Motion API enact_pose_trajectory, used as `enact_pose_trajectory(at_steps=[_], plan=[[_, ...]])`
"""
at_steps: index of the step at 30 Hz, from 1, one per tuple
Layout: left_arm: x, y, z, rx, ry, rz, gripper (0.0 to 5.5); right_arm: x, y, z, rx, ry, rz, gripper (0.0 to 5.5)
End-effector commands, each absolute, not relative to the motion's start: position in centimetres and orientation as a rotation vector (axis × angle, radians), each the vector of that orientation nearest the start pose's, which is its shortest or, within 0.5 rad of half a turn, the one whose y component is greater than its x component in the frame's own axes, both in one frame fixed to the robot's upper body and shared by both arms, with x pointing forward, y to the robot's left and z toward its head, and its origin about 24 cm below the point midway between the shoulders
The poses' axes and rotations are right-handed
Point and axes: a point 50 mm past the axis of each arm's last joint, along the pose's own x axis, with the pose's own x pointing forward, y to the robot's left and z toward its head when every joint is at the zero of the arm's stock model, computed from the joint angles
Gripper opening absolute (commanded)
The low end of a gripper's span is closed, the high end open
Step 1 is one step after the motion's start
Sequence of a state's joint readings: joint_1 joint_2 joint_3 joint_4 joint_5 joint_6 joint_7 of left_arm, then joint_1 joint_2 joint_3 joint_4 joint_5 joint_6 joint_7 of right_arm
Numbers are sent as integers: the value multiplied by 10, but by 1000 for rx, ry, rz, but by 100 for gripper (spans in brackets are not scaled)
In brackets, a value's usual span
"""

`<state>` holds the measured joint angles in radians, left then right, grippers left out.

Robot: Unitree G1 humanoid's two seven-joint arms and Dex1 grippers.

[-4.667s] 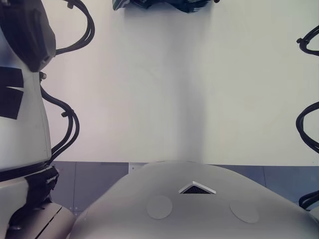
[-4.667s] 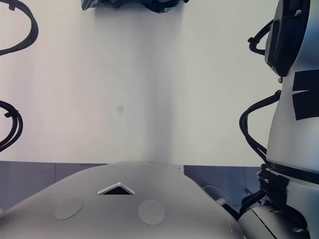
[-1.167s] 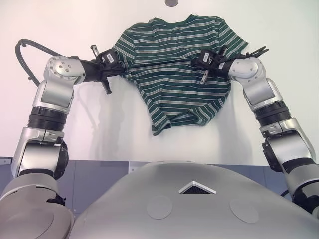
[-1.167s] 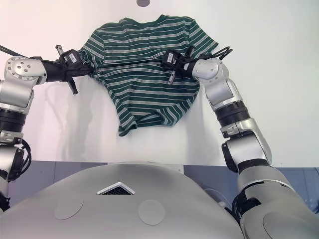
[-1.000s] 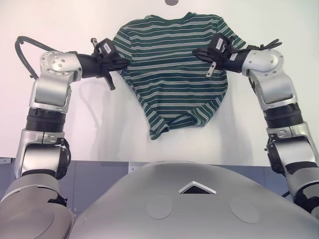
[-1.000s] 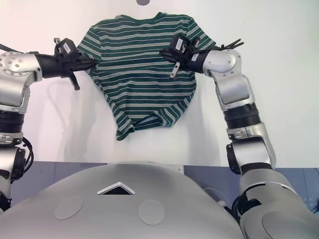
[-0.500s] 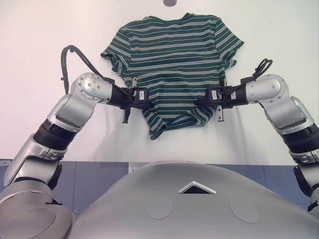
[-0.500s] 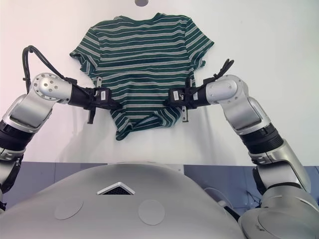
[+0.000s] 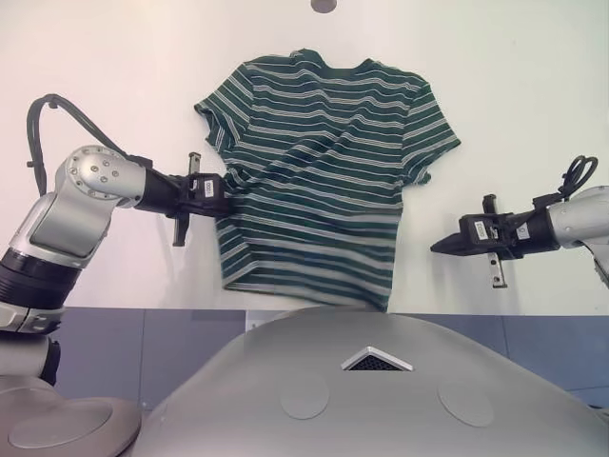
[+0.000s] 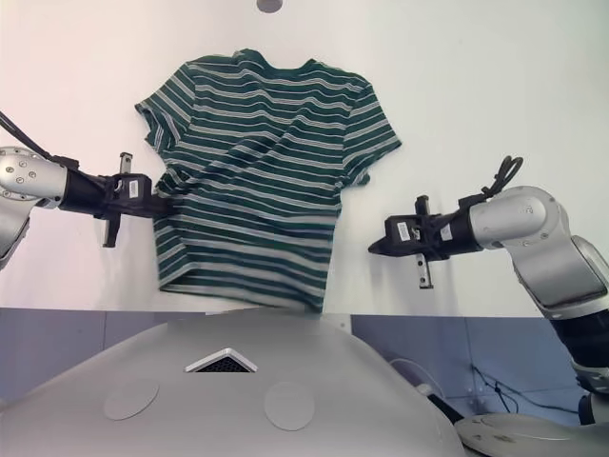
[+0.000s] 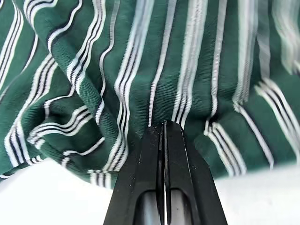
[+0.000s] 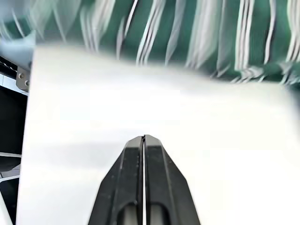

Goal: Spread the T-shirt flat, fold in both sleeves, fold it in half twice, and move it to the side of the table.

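A green T-shirt (image 9: pixel 324 181) with white stripes lies front up on the white table (image 9: pixel 533 114), collar at the far side and hem at the near edge. Creases run across its middle from the left side seam. My left gripper (image 9: pixel 226 189) is at that seam, shut on a pinch of the fabric; the left wrist view shows the shirt (image 11: pixel 187 61) bunched at the gripper's (image 11: pixel 164 124) tips. To the right of the shirt, my right gripper (image 10: pixel 373 248) is shut on nothing over bare table, a hand's width from the cloth (image 12: pixel 197 42).
A small dark round mark (image 9: pixel 324 5) sits at the table's far edge beyond the collar. The table's near edge (image 9: pixel 143 307) runs just under the shirt's hem, with grey floor below. Bare table lies left and right of the shirt.
The shirt has been drawn toward the near edge and its crumpled hem now lies flat. The right gripper has pulled away to the right. The left gripper still holds the left side.
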<state>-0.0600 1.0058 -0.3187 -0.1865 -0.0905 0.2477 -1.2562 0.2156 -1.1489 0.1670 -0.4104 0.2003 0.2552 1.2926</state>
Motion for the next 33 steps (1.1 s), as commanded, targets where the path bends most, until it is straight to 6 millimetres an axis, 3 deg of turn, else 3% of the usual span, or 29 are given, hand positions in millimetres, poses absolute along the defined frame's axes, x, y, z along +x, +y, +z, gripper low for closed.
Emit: enact_pose_trajectory(at_steps=[1,6,8,11,13,17,20,25,29,33], plan=[[204,221,68,638,755,-1404,3,168,-224,84,-668,735,1462,0],[211,192,102,501,600,-1510,3,224,-179,88,-551,447,1258,0],[205,180,107,502,597,-1599,3,226,-164,77,-519,462,1286,0],[192,177,93,584,693,-1712,3,207,-149,57,-465,566,1423,0],[188,181,81,650,757,-1753,3,196,-153,41,-485,673,1477,0],[183,201,56,838,877,-1749,3,190,-181,9,-805,799,1483,0],[176,230,66,782,975,-1702,3,194,-198,-4,-972,800,1475,0],[172,265,87,604,1083,-1615,3,194,-200,-10,-993,757,1474,0],[193,259,105,520,974,-1554,3,193,-198,-8,-997,731,1501,0],[200,238,105,479,878,-1573,3,199,-193,0,-967,698,1485,0]])
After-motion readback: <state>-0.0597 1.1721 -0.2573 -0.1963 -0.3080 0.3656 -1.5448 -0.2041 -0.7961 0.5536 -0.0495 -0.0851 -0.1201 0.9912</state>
